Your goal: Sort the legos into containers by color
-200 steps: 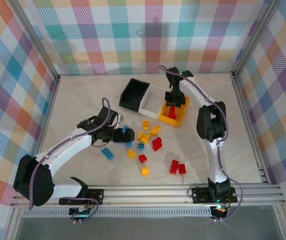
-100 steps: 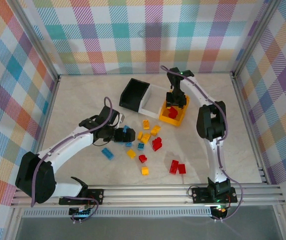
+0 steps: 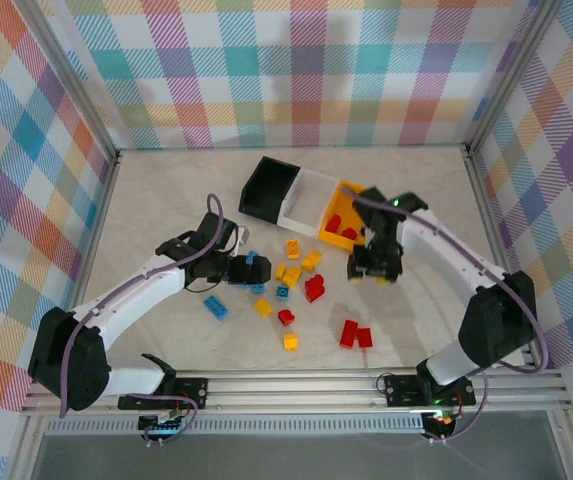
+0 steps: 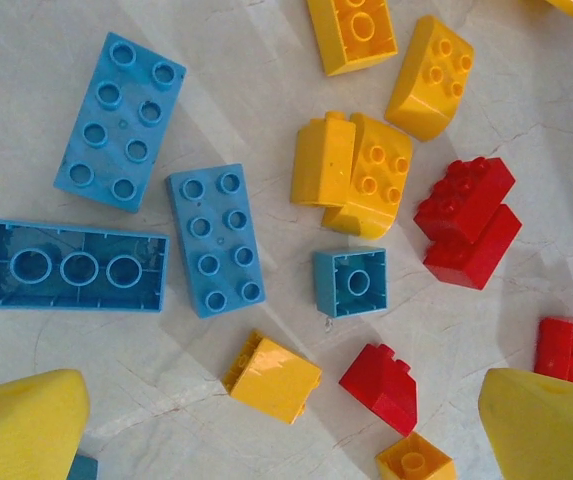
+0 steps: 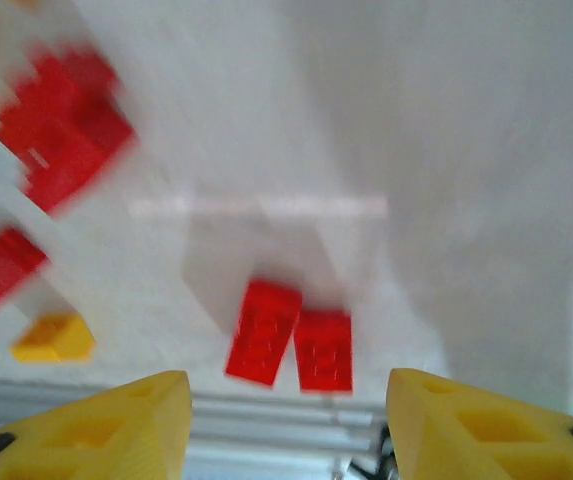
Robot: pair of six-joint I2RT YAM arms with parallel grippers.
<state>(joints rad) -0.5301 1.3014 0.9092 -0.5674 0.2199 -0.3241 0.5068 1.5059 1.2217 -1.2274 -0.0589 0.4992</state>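
Both hands open over the loose legos, nothing gripped.
Left hand [image 3: 246, 270] [image 4: 286, 430] hovers at the left edge of the scatter, yellow fingers [image 4: 26, 425] wide apart, with blue bricks [image 4: 116, 120], yellow bricks [image 4: 351, 175] and red bricks [image 4: 466, 220] flat on the worktop [image 3: 166, 200] under it. Right hand [image 3: 374, 266] [image 5: 286, 420] sits just in front of the yellow-orange bin [image 3: 328, 207], fingers about half open. Its wrist view is blurred but shows a red pair [image 5: 291, 335] [image 3: 355, 335] side by side. Red pieces [image 3: 338, 226] lie in the yellow-orange bin. The white bin [image 3: 311, 190] and black bin [image 3: 264, 190] are joined to its left.
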